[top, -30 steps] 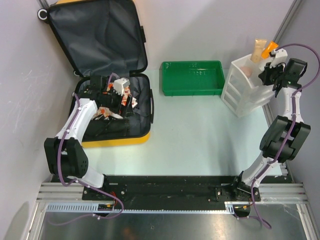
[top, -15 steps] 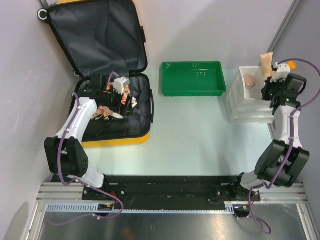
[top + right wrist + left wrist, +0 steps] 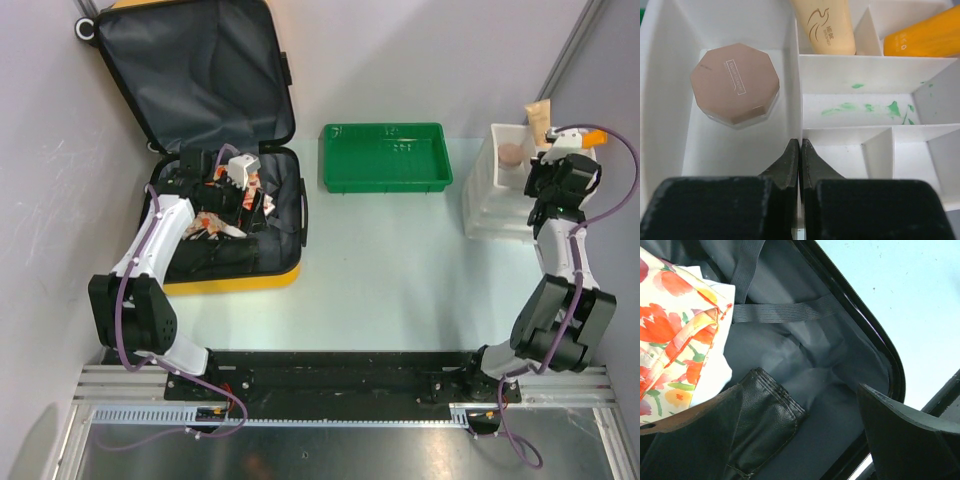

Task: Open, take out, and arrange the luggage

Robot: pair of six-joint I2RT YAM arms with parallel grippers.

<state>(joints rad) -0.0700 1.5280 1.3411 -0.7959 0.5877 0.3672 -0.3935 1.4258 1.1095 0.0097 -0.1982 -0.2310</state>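
**While the suitcase lies open, one arm waits inside it and the other steadies the organizer**

With its lid thrown back against the rear wall, the suitcase point(image 3: 232, 281) sits at the far left of the table point(image 3: 400, 270). Its lower half lies flat, so the things inside can be reached from above. The opening step looks done, and the taking-out is under way.

The left gripper point(image 3: 801, 389) hangs inside that lower half with its jaws spread wide and nothing between them. Below the gap are the grey lining and a black leather piece point(image 3: 762, 415). A floral pouch point(image 3: 675, 335) lies just to one side, beside a grey strap point(image 3: 785, 312). The wide spread suits a soft, bulky item. I judge the arm is waiting, though which piece it means to take I cannot tell.

The right gripper point(image 3: 799, 150) is at the white organizer point(image 3: 485, 200) on the far right, well apart from the suitcase. Its jaws are pinched tight on a thin upright divider point(image 3: 794, 75) between two compartments. That is probably to hold or square up the light plastic unit so it sits steady for filling. A pink jar point(image 3: 735, 82) rests in the compartment left of the divider. A cream tube point(image 3: 823, 22) and an orange tube point(image 3: 922, 32) stand in the back cells, sorted by shape.

Between the two arms, the green tray point(image 3: 385, 160) sits at the back of the table, likely reserved for flatter items.
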